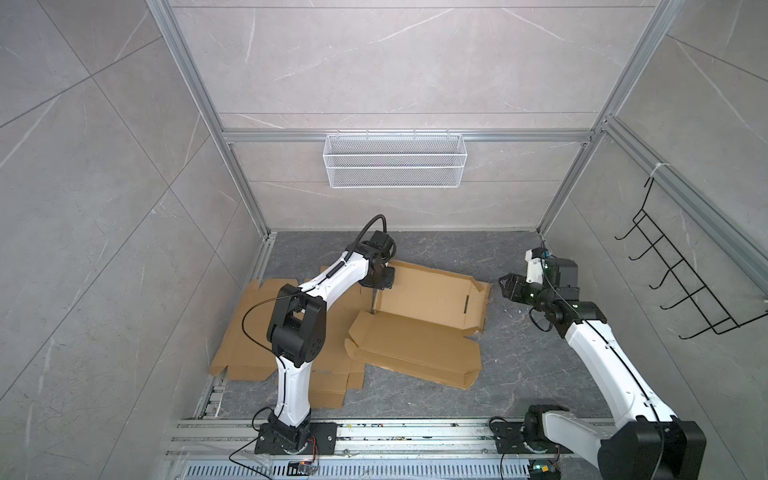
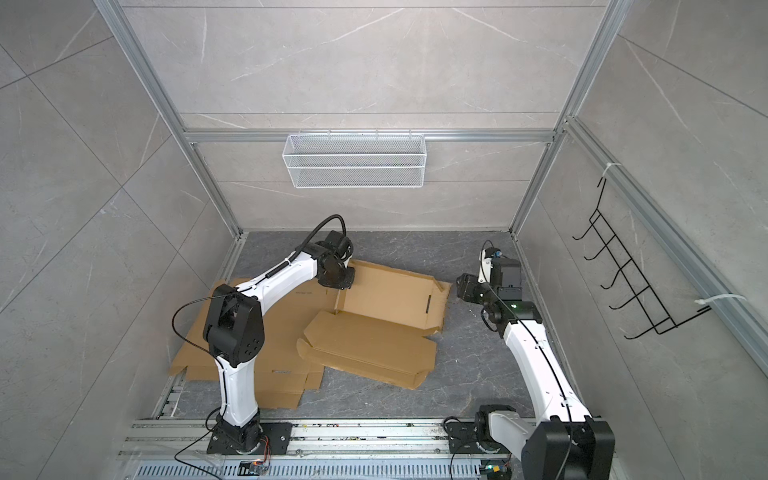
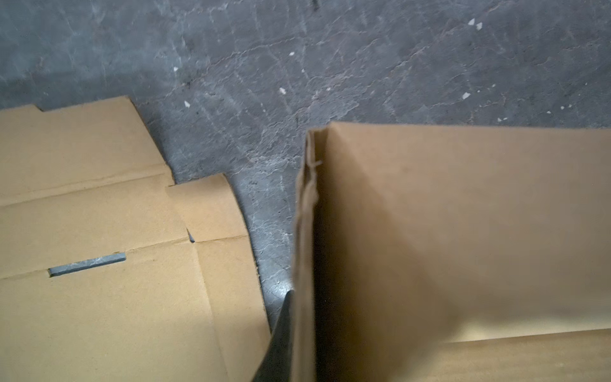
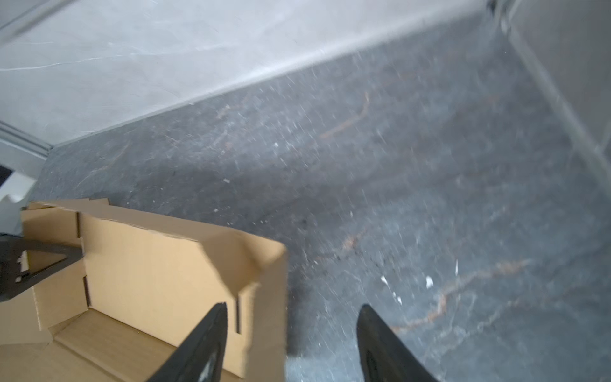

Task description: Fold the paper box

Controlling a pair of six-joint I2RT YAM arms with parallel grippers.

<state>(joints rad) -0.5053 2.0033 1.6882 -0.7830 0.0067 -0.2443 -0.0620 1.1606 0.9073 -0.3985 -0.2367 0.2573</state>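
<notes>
Your paper box (image 1: pixel 428 291) sits at centre of both top views (image 2: pixel 386 291), part-formed. Back wall + both end walls are up and the base lies on the dark tabletop (image 1: pixel 519 357). Its big front panel (image 1: pixel 415 349) lies low, toward lower centre of the frame.

L gripper (image 1: pixel 375 301) is at the box's L end in both top views (image 2: pixel 337 298), pointing down, jaws pressed together on the L end wall. The L wrist view backs this: the cardboard wall (image 3: pixel 307 231) runs up the middle of the frame on edge, w/ one dark finger (image 3: pixel 279 340) flat against its outer face at bottom centre. The other finger is hidden behind the card.

R gripper (image 1: pixel 503 286) hangs just R of the box's R end wall in both top views (image 2: pixel 459 286), apart from it. Its jaws are spread and hold nothing. In the R wrist view the gripper (image 4: pixel 292 311) is at the bottom edge w/ both fingers (image 4: pixel 205 344) showing. The box's end wall w/ its slot (image 4: pixel 237 314) stands just beyond, lower L of that frame. That view is blurred, so you can't tell fine detail there.

Flat cardboard blanks (image 1: pixel 245 332) lie stacked at the L of both top views, under the L arm, beside the box's L end. One of them shows a slot (image 3: pixel 87 263) at lower L of the L wrist view.

Wire basket (image 1: pixel 395 160) hangs on the back rail, upper centre. Black hook rack (image 1: pixel 681 282) is on the R wall.
</notes>
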